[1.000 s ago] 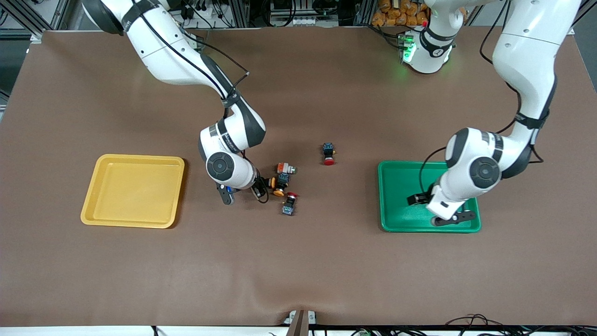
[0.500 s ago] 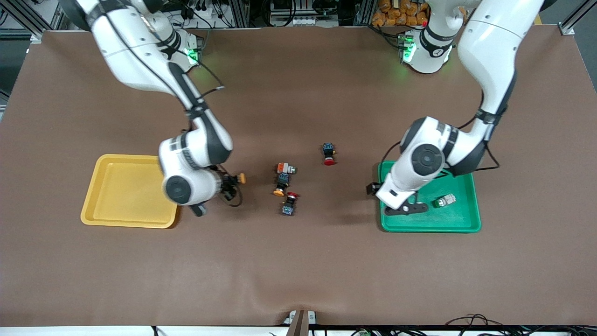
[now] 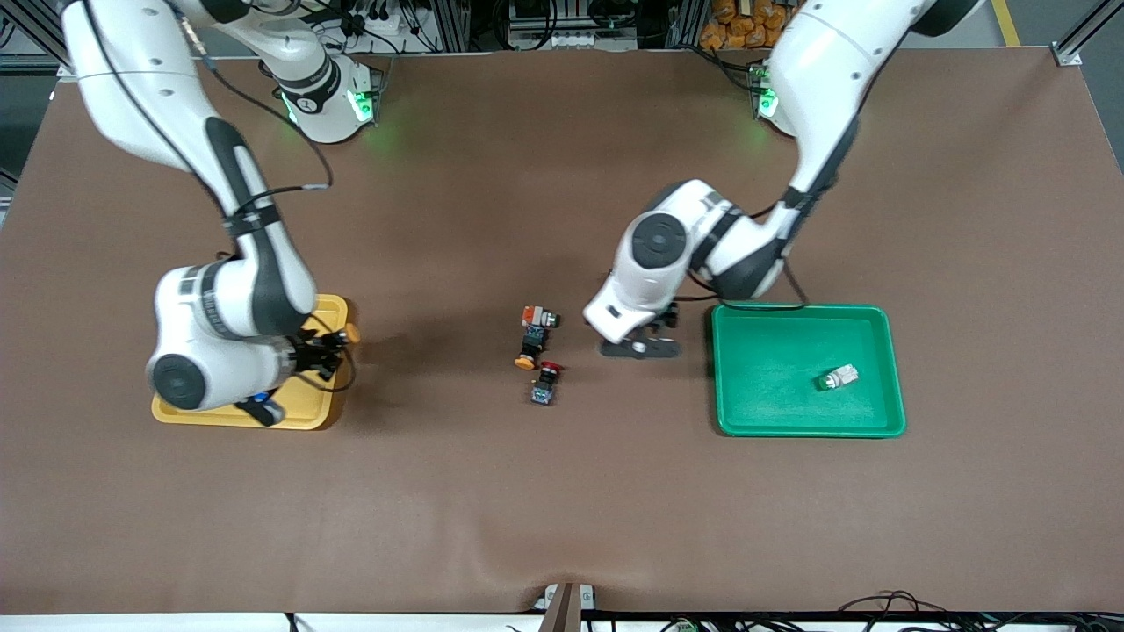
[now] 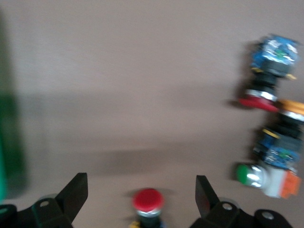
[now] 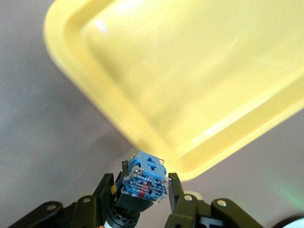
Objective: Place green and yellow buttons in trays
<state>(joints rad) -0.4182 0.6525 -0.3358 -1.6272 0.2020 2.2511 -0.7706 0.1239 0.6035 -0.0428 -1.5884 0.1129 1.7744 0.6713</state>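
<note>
1. The right gripper (image 5: pixel 141 199) pinched a dark-bodied push-button switch with a round orange-yellow cap (image 3: pixel 349 333) over the edge of the shallow yellow plastic tray (image 3: pixel 327 309) at the right arm's end of the brown surface (image 3: pixel 562 509).
2. The left gripper (image 4: pixel 141 192), fingers spread and holding nothing, was over a dark switch with a red cap (image 4: pixel 148 202) beside the shallow green plastic tray (image 3: pixel 729 369).
3. A white-bodied switch with a green part (image 3: pixel 837 377) lay inside the green tray.
4. Mid-surface lay a cluster: a white-and-orange switch (image 3: pixel 537 317), a second yellow-capped switch (image 3: pixel 528 346) and another red-capped switch (image 3: pixel 544 384).
</note>
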